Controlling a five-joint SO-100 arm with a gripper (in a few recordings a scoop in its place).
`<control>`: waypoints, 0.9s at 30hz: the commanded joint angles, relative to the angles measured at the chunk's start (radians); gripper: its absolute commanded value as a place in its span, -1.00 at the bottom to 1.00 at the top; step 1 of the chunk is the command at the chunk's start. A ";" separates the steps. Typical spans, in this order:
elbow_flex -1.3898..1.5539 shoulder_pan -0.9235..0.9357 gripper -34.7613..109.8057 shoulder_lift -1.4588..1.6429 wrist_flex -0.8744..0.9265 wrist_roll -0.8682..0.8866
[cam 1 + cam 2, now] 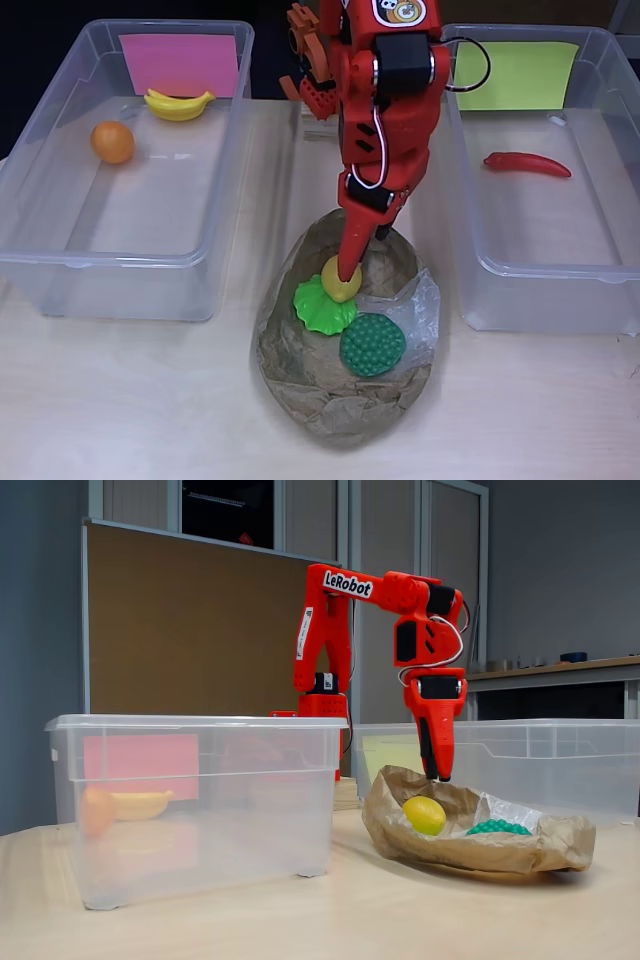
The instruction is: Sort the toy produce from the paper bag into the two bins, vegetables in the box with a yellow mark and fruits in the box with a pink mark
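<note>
Overhead view: left of the pincer (348, 272), a clear bin with a pink mark (180, 64) holds an orange (112, 141) and banana (178, 103). The red pincer points down into the crumpled paper bag (330, 400), its tip at a yellow lemon (341, 285) beside a green leaf (320, 308) and bumpy green ball (372, 344). I cannot tell its opening. Right, the yellow-marked bin (520, 76) holds a red chili (527, 164). The fixed view also shows the tip (438, 776) just above the lemon (424, 815), with open table between bag and bins.
</note>
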 commanded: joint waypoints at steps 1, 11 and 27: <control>-0.060 0.028 -0.01 -0.038 -0.011 -0.008; -0.095 0.095 -0.03 -0.127 0.009 0.492; -0.077 0.006 -0.05 -0.216 -0.232 0.890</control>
